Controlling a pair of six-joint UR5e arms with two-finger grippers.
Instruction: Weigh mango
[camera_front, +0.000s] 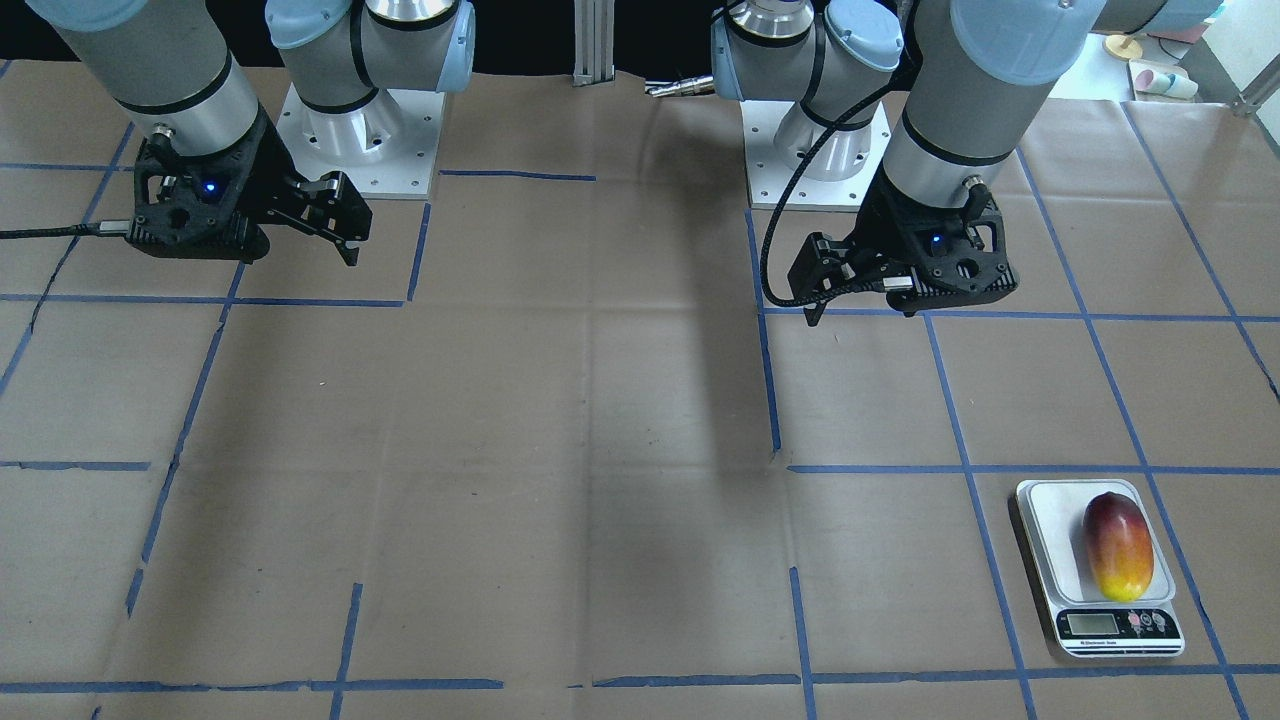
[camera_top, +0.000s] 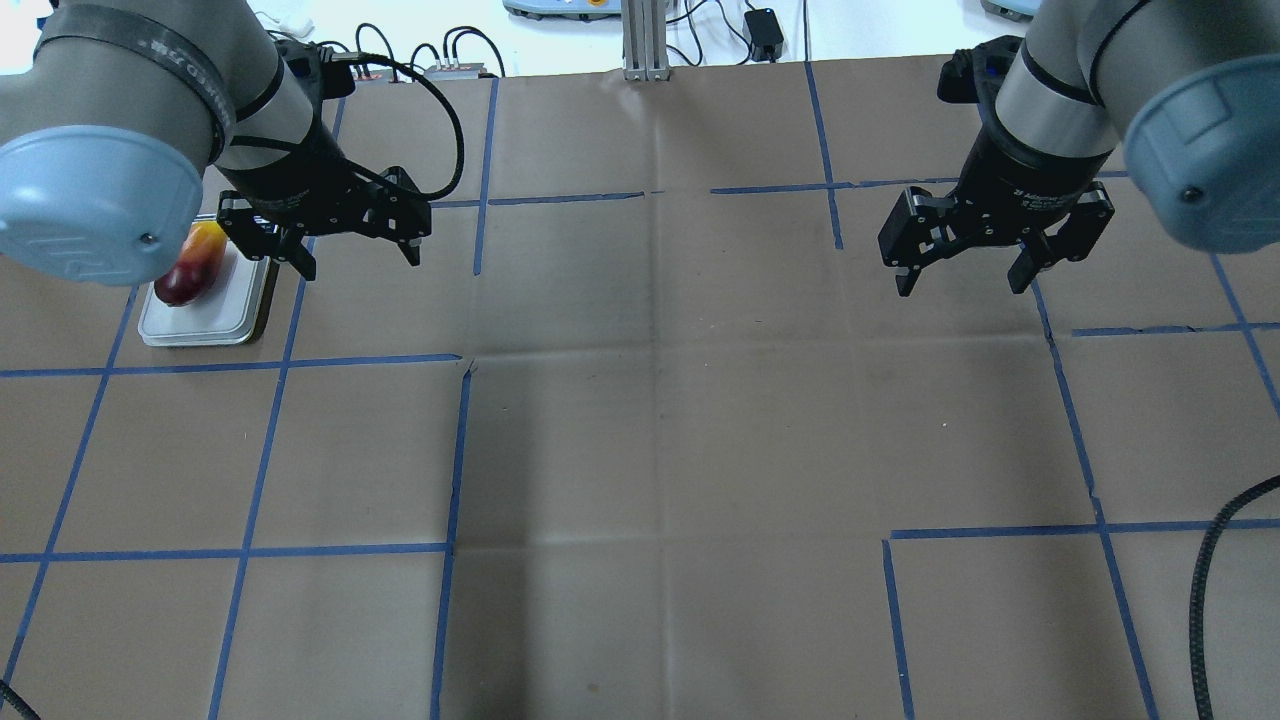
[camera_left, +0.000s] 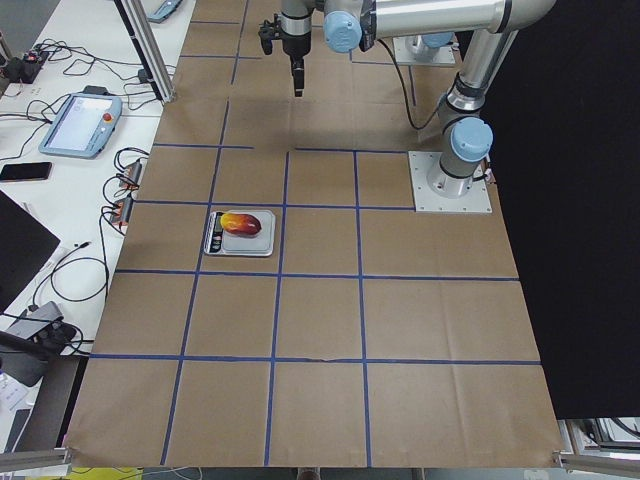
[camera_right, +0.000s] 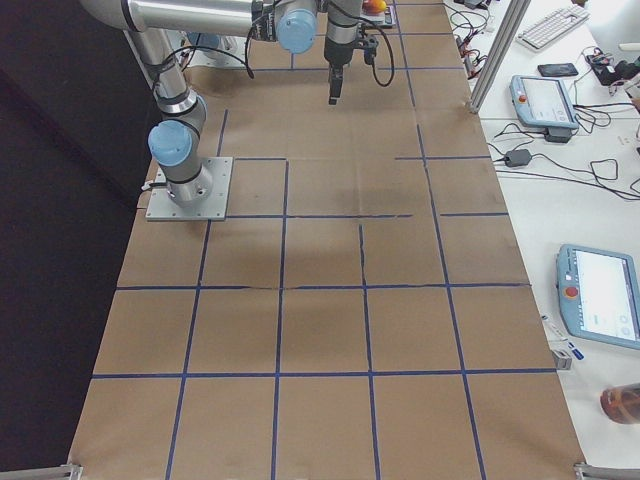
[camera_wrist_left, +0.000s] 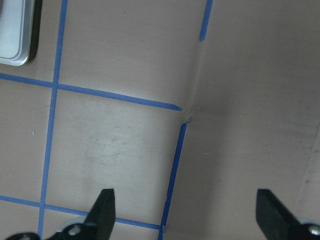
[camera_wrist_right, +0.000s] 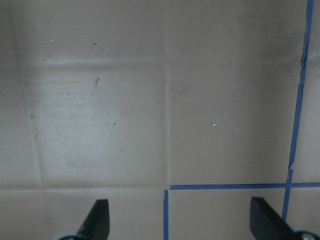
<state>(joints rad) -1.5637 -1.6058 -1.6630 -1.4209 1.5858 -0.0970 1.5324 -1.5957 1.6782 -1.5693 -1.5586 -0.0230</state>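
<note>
Item 1. Mango (camera_front: 1118, 546): lies lengthwise on the platform of the digital kitchen scale (camera_front: 1050, 535), nothing touching it. In the front-facing view its dark red end points to 12 o'clock and its yellow end to 6 o'clock, toward the display (camera_front: 1093, 624). It sits on the platform's 3 o'clock half, fully supported. I judge that lying free like this lets the scale carry its whole weight.

Item 2. Display: a dull grey window, not visibly lit, with no digits I can read.

Item 3. My left gripper (camera_top: 358, 262): fingers spread apart, holding nothing, hanging above the brown paper table cover (camera_top: 660, 420). In the overhead view the scale is at its 9 o'clock, just beside it. My left wrist camera catches only a corner of the scale (camera_wrist_left: 15, 35), at 11 o'clock.

Item 4. My right gripper (camera_top: 960, 285): fingers likewise apart and empty, well apart from the scale, over bare paper and blue tape lines (camera_top: 1075, 440).

Item 5. Status, as judgement: the placement looks done. Both grippers are clear of the platform, so they add no load to the reading.
</note>
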